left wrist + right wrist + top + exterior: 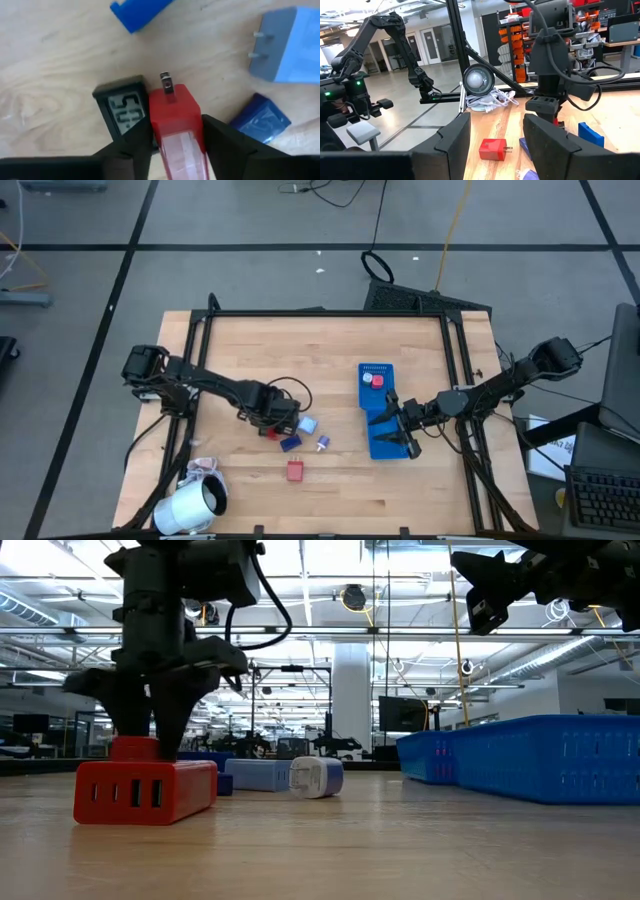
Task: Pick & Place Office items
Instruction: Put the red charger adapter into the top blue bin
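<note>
Grey floor (250,220) crossed by dark lines lay around the pale wooden tabletop (330,480) — cables trailing across it. Beyond, ceiling strip lights (310,560) glared over a white pillar (352,700) and orange-stocked shelving (512,35).

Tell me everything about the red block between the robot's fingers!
The red block is a small plastic plug adapter, boxy, with a metal prong at its far end and a pale label on top. It lies on the wooden table, squeezed between the left gripper fingers, beside a little black digital clock.

Bright overhead light, blurred wrist close-up
</note>
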Robot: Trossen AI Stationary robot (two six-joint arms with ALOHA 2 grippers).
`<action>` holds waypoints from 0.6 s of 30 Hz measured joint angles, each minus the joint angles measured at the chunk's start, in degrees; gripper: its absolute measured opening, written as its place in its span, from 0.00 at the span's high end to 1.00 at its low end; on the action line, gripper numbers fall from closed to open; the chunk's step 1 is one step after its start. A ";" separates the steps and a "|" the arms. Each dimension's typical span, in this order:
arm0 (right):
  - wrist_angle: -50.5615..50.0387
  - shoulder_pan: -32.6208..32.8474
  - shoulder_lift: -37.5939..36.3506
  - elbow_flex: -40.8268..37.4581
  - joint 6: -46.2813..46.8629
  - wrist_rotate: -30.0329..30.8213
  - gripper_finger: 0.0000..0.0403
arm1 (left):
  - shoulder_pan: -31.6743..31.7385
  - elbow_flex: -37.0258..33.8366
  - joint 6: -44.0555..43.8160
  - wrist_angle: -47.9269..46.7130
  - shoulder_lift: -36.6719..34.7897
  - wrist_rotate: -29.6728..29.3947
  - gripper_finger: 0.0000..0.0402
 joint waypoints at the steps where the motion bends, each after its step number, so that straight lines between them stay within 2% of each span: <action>1: 0.00 0.02 0.00 0.00 0.00 0.00 0.58 | -0.26 0.00 -0.18 0.00 0.00 0.43 0.62; 5: 0.00 0.02 0.00 0.00 0.00 0.00 0.58 | -1.49 0.00 0.00 0.11 0.00 0.96 0.67; 8: 0.00 0.00 0.00 0.00 0.00 0.00 0.58 | -2.47 0.00 2.25 0.28 0.00 -0.72 0.65; 13: 0.00 0.00 0.00 0.00 0.00 0.00 0.58 | -3.33 0.00 6.12 2.17 0.00 -3.52 0.53; 18: 0.00 0.01 0.00 0.00 0.00 0.00 0.58 | -3.31 0.00 5.03 2.12 0.00 1.22 0.40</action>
